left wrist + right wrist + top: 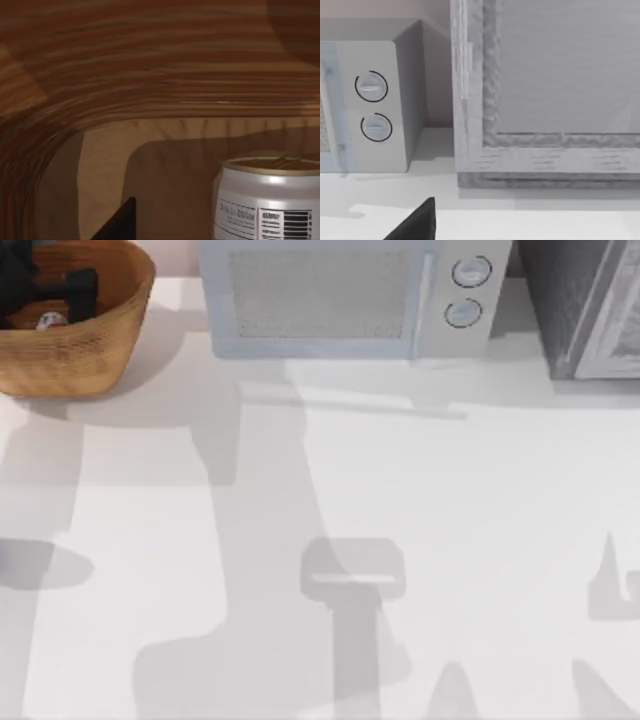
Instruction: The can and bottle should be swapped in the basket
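Note:
The orange-brown wicker basket (95, 340) stands at the table's far left corner. My left gripper (48, 285) is a dark shape reaching down inside it. A bit of the white can (48, 322) with red print shows just beside the gripper. In the left wrist view the can (270, 200) stands upright on the basket floor, close against the ribbed wall (150, 65), its dull gold top visible. A black part of my left gripper (120, 222) sits apart from the can. The bottle is out of view. My right gripper (417, 222) is out of the top view, facing the grey box at the back right.
A pale microwave (340, 295) with two round dials stands along the back edge, right of the basket. A grey cabinet-like box (590, 305) fills the back right corner. Arm shadows lie across the white tabletop (450, 500).

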You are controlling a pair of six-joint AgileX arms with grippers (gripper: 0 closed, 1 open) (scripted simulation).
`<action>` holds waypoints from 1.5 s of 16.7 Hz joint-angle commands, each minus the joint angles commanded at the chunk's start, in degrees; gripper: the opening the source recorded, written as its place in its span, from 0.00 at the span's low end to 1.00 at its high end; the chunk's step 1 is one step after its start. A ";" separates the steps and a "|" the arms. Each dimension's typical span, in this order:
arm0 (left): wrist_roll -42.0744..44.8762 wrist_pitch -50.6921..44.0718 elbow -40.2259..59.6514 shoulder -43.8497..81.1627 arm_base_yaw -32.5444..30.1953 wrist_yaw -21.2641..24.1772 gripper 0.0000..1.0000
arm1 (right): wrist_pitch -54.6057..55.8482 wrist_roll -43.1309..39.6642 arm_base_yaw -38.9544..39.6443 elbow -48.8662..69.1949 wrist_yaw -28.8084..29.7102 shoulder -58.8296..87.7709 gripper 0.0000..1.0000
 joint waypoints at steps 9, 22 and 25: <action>0.00 0.00 0.00 0.00 0.00 0.00 0.55 | 0.00 0.00 0.00 0.00 0.00 0.00 1.00; 0.00 0.00 0.00 0.00 0.00 0.00 0.00 | 0.00 0.00 0.00 0.00 0.00 0.00 1.00; 0.10 -0.06 0.61 -1.79 0.17 0.01 0.00 | 0.00 0.00 0.00 0.00 0.00 0.00 1.00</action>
